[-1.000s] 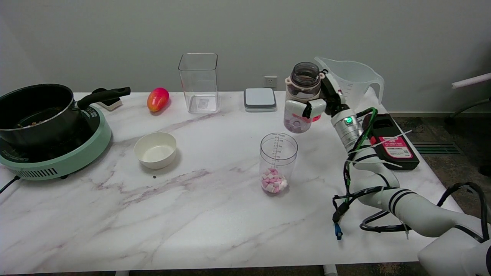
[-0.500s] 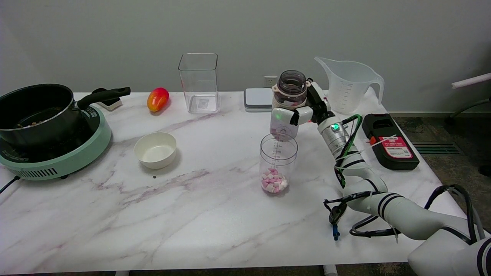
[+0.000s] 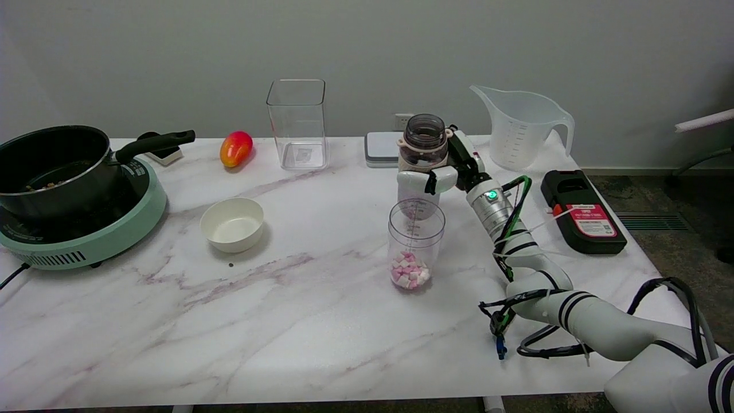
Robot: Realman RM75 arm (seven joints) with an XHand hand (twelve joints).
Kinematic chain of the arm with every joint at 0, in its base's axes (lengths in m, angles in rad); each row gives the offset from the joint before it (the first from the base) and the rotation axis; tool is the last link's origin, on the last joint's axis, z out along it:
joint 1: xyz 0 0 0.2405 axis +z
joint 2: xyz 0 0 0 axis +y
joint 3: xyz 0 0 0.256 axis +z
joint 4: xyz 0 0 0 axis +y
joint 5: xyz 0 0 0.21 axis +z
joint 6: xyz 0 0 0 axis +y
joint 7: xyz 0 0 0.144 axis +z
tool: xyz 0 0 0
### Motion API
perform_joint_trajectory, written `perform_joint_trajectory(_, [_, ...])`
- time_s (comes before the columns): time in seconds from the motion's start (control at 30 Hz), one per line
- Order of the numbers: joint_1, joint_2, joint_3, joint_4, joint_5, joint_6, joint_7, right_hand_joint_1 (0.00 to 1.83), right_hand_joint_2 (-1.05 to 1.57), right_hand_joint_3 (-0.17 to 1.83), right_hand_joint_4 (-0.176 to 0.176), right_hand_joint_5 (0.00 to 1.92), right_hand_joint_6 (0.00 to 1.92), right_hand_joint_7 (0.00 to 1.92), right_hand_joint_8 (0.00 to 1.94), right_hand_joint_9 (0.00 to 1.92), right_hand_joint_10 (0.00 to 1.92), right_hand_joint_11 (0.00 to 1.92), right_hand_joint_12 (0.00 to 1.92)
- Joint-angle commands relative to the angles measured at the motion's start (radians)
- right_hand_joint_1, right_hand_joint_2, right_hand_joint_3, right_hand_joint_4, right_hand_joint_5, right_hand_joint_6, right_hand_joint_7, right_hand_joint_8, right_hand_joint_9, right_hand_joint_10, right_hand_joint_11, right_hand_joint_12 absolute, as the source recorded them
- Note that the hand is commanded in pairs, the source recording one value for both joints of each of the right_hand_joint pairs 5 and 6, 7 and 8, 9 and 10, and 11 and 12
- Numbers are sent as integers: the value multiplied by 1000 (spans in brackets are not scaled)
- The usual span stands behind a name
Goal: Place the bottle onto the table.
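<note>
Upright, bottle (image 3: pixel 423 150) grasped by right hand (image 3: pixel 444 172), labels unreadable, behind measuring cup (image 3: pixel 416 244)

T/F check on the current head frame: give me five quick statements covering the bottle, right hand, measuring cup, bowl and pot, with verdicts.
1. The right hand holds the bottle upright. True.
2. The bottle lies on its side on the table. False: it is upright in the hand.
3. The measuring cup holds pink and white cubes. True.
4. The white bowl is full of cubes. False: it looks empty.
5. The black pot sits on the green cooker. True.
</note>
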Motion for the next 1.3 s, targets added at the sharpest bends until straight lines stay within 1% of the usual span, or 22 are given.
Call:
perform_joint_trajectory(0.03, [8, -25, -19, -7, 27, -132, -10, 1475, 589, 701, 0, 1348, 1348, 1290, 1290, 1258, 1258, 1093, 1093])
perform_joint_trajectory(0.17, [6, -32, -35, -18, 68, -141, -14, 1470, 602, 693, 0, 1361, 1361, 1290, 1290, 1257, 1257, 1094, 1094])
perform_joint_trajectory(0.57, [-16, -28, -35, -16, 102, -109, -18, 1469, 598, 695, 0, 1351, 1351, 1285, 1285, 1250, 1250, 1087, 1087])
perform_joint_trajectory(0.7, [-27, -25, -35, -14, 102, -89, -9, 1467, 595, 738, 0, 1319, 1319, 1288, 1288, 1252, 1252, 1091, 1091])
perform_joint_trajectory(0.73, [-31, -24, -35, -14, 102, -82, -9, 1452, 514, 809, 0, 1265, 1265, 1280, 1280, 1244, 1244, 1075, 1075])
perform_joint_trajectory(0.77, [-34, -23, -34, -14, 104, -77, -8, 1419, 338, 938, 0, 1177, 1177, 1262, 1262, 1225, 1225, 1040, 1040])
perform_joint_trajectory(0.8, [-36, -21, -34, -14, 108, -72, -8, 1386, 176, 1037, 0, 1117, 1117, 1244, 1244, 1208, 1208, 1005, 1005])
perform_joint_trajectory(0.83, [-40, -17, -34, -14, 119, -65, -8, 1345, -35, 1125, 0, 1009, 1009, 1209, 1209, 1176, 1176, 937, 937])
perform_joint_trajectory(0.87, [-44, -15, -34, -14, 127, -60, -8, 1339, -100, 1149, 0, 938, 938, 1190, 1190, 1162, 1162, 913, 913])
perform_joint_trajectory(0.9, [-46, -13, -34, -14, 128, -55, -8, 1327, -196, 1162, 0, 852, 852, 1155, 1155, 1139, 1139, 875, 875])
perform_joint_trajectory(0.93, [-50, -11, -33, -14, 128, -49, -8, 1314, -240, 1144, 0, 805, 805, 1137, 1137, 1124, 1124, 849, 849])
perform_joint_trajectory(1.03, [-55, -5, -31, -7, 128, -44, -8, 1302, -266, 1124, 0, 770, 770, 1122, 1122, 1111, 1111, 832, 832])
perform_joint_trajectory(1.1, [-58, -2, -30, -1, 128, -44, -8, 1273, -372, 1085, 0, 669, 669, 1067, 1067, 1042, 1042, 780, 780])
perform_joint_trajectory(1.17, [-62, 2, -29, 4, 128, -44, -8, 1267, -427, 1074, 0, 607, 607, 1032, 1032, 1011, 1011, 747, 747])
perform_joint_trajectory(1.2, [-64, 4, -28, 7, 128, -44, -8, 1267, -469, 1049, 0, 540, 540, 999, 999, 979, 979, 717, 717])
perform_joint_trajectory(1.3, [-66, 10, -27, 12, 128, -44, -8, 1262, -562, 1061, 0, 464, 464, 958, 958, 909, 909, 649, 649])
